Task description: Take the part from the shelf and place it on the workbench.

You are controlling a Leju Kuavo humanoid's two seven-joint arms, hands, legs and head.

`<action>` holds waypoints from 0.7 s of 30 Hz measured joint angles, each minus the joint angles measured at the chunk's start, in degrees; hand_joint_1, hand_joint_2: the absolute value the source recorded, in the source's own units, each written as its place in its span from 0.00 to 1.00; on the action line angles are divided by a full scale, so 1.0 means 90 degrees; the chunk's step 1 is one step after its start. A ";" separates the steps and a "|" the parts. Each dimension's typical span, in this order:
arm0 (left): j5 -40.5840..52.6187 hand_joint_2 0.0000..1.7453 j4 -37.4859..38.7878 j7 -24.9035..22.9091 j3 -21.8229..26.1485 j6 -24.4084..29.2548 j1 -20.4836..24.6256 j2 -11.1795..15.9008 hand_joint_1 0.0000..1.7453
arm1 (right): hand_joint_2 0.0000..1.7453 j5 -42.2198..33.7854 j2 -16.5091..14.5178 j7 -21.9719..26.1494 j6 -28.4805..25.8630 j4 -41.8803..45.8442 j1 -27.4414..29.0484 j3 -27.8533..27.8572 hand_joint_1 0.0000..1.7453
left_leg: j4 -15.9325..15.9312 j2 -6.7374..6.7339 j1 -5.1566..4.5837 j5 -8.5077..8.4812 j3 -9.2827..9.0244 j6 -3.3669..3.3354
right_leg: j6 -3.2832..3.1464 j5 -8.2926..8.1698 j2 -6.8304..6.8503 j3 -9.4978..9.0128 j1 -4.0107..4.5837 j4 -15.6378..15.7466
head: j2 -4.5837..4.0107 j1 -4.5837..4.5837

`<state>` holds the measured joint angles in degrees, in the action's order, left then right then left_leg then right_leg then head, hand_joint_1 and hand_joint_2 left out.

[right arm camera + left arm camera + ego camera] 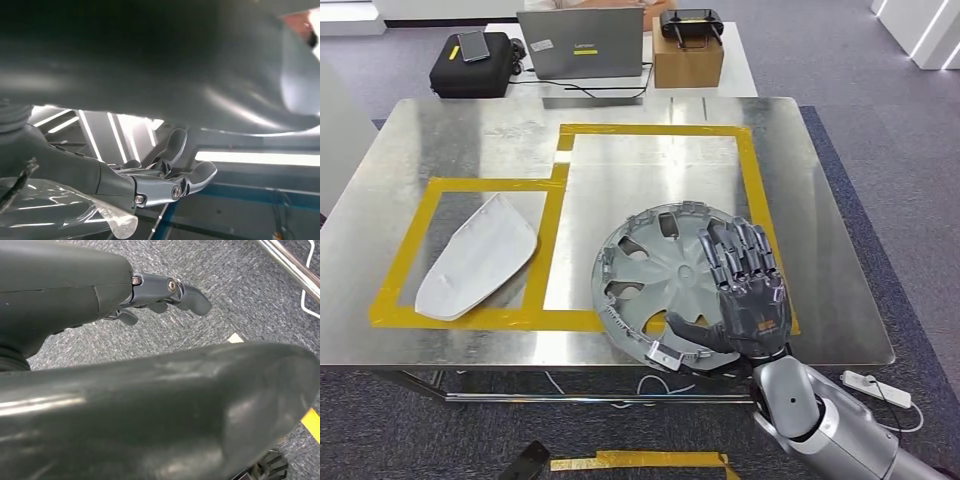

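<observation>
Head view: unreadable laptop [580, 42] label

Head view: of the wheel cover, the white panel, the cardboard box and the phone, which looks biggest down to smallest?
1. Wheel cover
2. White panel
3. Cardboard box, though it sits farther back
4. Phone

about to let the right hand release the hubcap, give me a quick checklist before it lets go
1. Hubcap lying on the workbench: ok, though its near edge reaches the table's front edge.
2. Hubcap inside the yellow tape outline: not ok, its near rim lies over the tape.
3. Right hand grip: fingers on top of the hubcap, thumb at its near rim; ok.
4. Clear of the white part: ok, apart.
5. Left hand free: ok, it holds nothing, above the carpet.
6. Hubcap lying flat: cannot tell.
</observation>
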<state>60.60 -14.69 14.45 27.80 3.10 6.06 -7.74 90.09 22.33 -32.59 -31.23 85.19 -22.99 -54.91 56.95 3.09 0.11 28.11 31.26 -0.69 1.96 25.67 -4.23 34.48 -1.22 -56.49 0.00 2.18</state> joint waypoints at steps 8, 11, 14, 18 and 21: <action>0.0003 0.00 0.0000 -0.0008 -0.0002 -0.0019 0.0002 0.0000 0.00 | 0.00 0.0001 0.0115 -0.0300 0.0211 0.0409 -0.0377 -0.0744 0.00 | 0.0001 0.0000 -0.0001 0.0000 0.0000 0.0000 | 0.0001 -0.0001 0.0000 0.0000 0.0001 0.0001 | 0.0000 -0.0001; 0.0003 0.00 0.0000 -0.0035 -0.0002 -0.0014 0.0002 0.0000 0.00 | 0.00 0.0000 0.0120 -0.0530 0.0250 0.0435 -0.0557 -0.1243 0.00 | 0.0006 0.0000 -0.0013 0.0000 0.0001 0.0000 | 0.0006 -0.0005 0.0000 0.0000 -0.0010 0.0002 | 0.0000 -0.0002; 0.0003 0.00 0.0000 -0.0044 -0.0002 0.0008 0.0001 0.0001 0.00 | 0.00 0.0001 0.0123 -0.0548 0.0250 0.0436 -0.0605 -0.1529 0.00 | 0.0025 0.0002 -0.0022 0.0003 0.0007 -0.0006 | 0.0015 -0.0009 0.0002 0.0000 -0.0025 0.0003 | 0.0000 -0.0002; 0.0003 0.00 0.0000 -0.0051 -0.0002 0.0010 0.0000 0.0002 0.00 | 0.00 -0.0001 0.0124 -0.0551 0.0246 0.0436 -0.0616 -0.1712 0.00 | 0.0068 0.0001 -0.0038 0.0015 0.0024 -0.0044 | 0.0051 -0.0018 -0.0006 0.0000 -0.0041 0.0005 | 0.0000 -0.0002; 0.0003 0.00 0.0000 -0.0051 -0.0002 0.0027 0.0004 -0.0003 0.00 | 0.00 -0.0002 0.0134 -0.0547 0.0236 0.0446 -0.0597 -0.1761 0.00 | 0.0066 -0.0038 -0.0034 -0.0043 0.0027 -0.0121 | 0.0126 -0.0047 -0.0022 0.0011 -0.0054 0.0011 | 0.0000 -0.0002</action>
<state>60.63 -14.69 13.99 27.78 3.35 6.10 -7.76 90.07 23.53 -37.52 -29.11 89.20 -28.36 -70.76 57.54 2.75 -0.20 27.73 31.50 -1.78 3.10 25.25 -4.42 34.58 -1.71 -56.40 0.00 2.16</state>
